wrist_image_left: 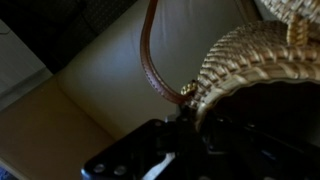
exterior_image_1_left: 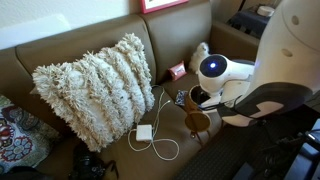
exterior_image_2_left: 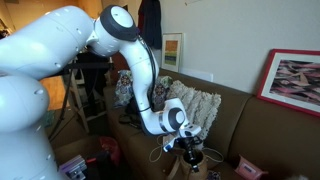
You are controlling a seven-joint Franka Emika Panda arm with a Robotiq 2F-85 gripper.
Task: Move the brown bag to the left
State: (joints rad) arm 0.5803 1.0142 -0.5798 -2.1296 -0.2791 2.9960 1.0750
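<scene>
The brown bag (exterior_image_1_left: 197, 121) is a small woven tan bucket with a thin brown hoop handle (wrist_image_left: 150, 55). It hangs over the brown couch seat (exterior_image_1_left: 215, 155), to the right of the shaggy pillow. My gripper (exterior_image_1_left: 200, 98) comes down from above and is closed on the bag's rim. In the wrist view the woven wall of the bag (wrist_image_left: 250, 55) fills the upper right, and its rim sits between my dark jaws (wrist_image_left: 190, 110). In an exterior view the gripper (exterior_image_2_left: 190, 150) is low over the couch, and the bag below it is dark and hard to make out.
A big shaggy cream pillow (exterior_image_1_left: 95, 85) leans on the couch back at left. A white charger with its cable (exterior_image_1_left: 145, 132) lies on the seat beside the bag. A small pink box (exterior_image_1_left: 177, 71) and a white plush (exterior_image_1_left: 203, 52) sit behind. A patterned cushion (exterior_image_1_left: 15, 130) is at far left.
</scene>
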